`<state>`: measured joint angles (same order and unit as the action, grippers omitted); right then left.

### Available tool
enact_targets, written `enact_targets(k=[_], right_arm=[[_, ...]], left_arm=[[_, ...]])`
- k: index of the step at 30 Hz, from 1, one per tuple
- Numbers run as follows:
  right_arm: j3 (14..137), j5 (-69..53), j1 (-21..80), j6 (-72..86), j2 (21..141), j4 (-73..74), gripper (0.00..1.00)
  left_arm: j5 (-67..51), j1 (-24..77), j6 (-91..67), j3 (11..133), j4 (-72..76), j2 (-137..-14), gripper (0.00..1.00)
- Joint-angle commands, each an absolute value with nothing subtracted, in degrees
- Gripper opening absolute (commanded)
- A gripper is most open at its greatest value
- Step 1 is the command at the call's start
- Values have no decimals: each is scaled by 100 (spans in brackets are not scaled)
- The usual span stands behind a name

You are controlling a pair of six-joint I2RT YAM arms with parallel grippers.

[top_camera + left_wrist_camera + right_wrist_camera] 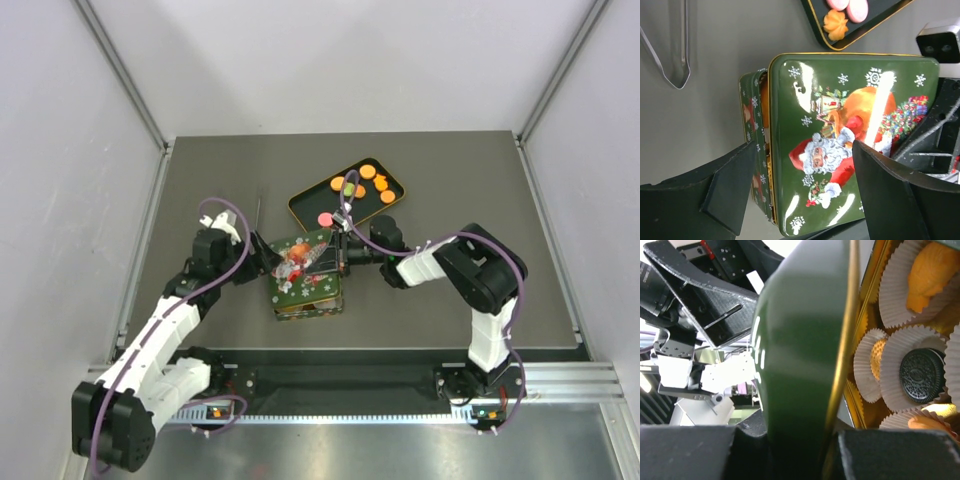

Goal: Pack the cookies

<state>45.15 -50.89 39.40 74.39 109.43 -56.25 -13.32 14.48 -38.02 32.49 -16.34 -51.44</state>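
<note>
Orange, pink and green cookies (pixel 368 172) lie in a black tray (pixel 305 205) behind the tin. The left wrist view shows an orange cookie (pixel 835 24) and a pink one (pixel 857 9). A green Christmas tin (pixel 308 300) stands mid-table. My right gripper (pixel 345 255) is shut on the edge of its Santa lid (pixel 805 365), holding it tilted over the tin. Inside, white paper cups hold an orange cookie (pixel 927 275) and a dark sandwich cookie (pixel 920 372). My left gripper (pixel 268 262) is open, its fingers (pixel 730 190) on either side of the lid (pixel 850 140) at the tin's left.
Metal tongs (pixel 677 55) lie on the dark mat left of the tray, also seen from above (pixel 258 215). White walls enclose the table on three sides. The two arms meet closely over the tin.
</note>
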Motion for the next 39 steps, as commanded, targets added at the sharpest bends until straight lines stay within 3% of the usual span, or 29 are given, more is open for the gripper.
enact_targets(k=[1, 16, 39], right_arm=[[4474, -5150, 4025, 7400, 11039, -6223, 0], [4500, -5203, 4078, 7673, 11443, -6653, 1], [3999, -5150, 3780, 7936, 11461, -7268, 25]], left_arm=[[-1222, 1529, -3858, 3190, -1213, -5221, 81], [-1178, 1661, -3885, 3006, -932, -5511, 80], [-1090, 1740, -3814, 2883, -650, -6231, 74]])
